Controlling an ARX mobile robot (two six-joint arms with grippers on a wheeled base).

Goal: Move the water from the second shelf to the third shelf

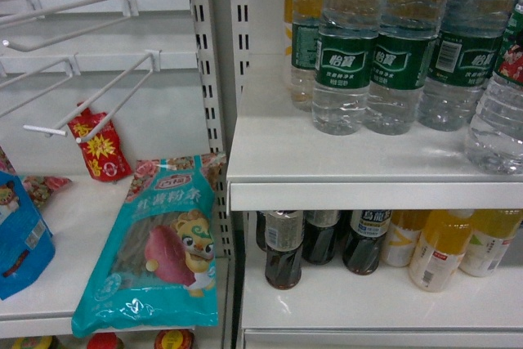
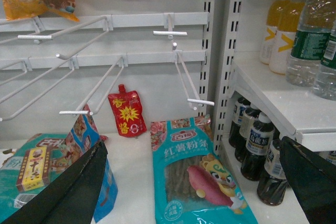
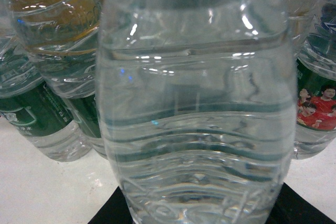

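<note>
A white shop shelving unit fills the scene, with a pegboard bay of wire hooks to its left. The right gripper shows only as dark finger edges at the bottom of the right wrist view, one on each side of a clear ribbed water bottle that fills that frame; the fingers bracket the bottle's base, but whether they press it or merely stand beside it cannot be told. Behind it stand other green-labelled bottles and one with red-shirted players on its wrap. The head view shows no arm; the bottle at its right edge, standing on the upper white shelf, may be the bracketed one. The left gripper hangs wide apart and empty, facing a teal snack bag and dark drink bottles on the lower shelf. As a judgement, the task is at its start: the grasp is being set, and lifting, carrying and placing all remain.
</note>
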